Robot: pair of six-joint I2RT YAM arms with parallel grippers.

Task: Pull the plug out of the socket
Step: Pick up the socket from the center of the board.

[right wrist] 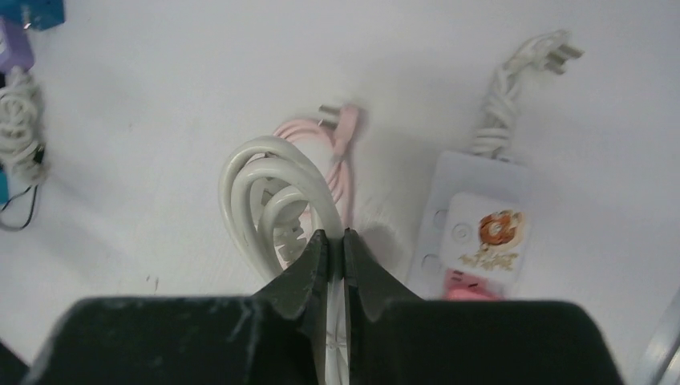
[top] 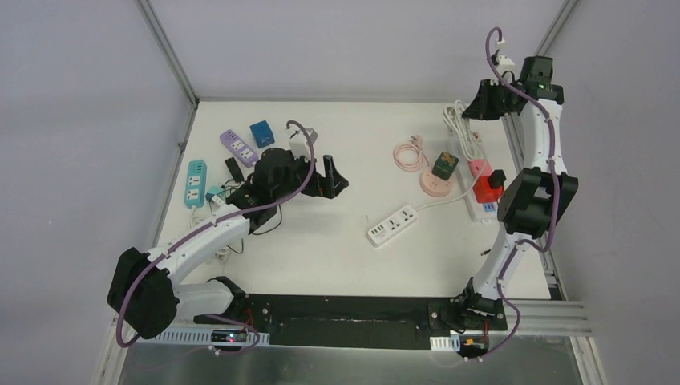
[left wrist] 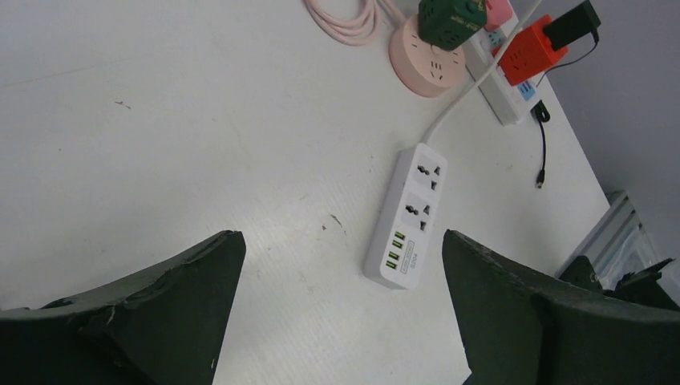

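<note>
A black plug [top: 498, 177] [left wrist: 571, 22] sits in a red socket block [top: 484, 189] [left wrist: 525, 54] on a white strip [left wrist: 505, 100] at the table's right edge. My right gripper [top: 473, 108] [right wrist: 335, 234] hangs over the far right corner, away from that plug. Its fingers are shut on a loop of a coiled white cable [right wrist: 269, 192] [top: 460, 128], and white fills the slit between them. My left gripper [top: 335, 178] [left wrist: 341, 241] hovers wide open over bare table left of centre. A white strip with USB ports [top: 393, 224] [left wrist: 409, 212] lies just past its right finger.
A green cube [top: 445, 166] [left wrist: 451, 18] stands on a round pink socket [top: 435, 186] [left wrist: 429, 64]. A pink cable [top: 410, 154] [right wrist: 341, 140] lies coiled nearby. A donut-sticker strip [right wrist: 481, 233] is under the right wrist. Purple [top: 238, 147] and teal [top: 196, 183] strips and a blue cube [top: 261, 132] crowd the far left.
</note>
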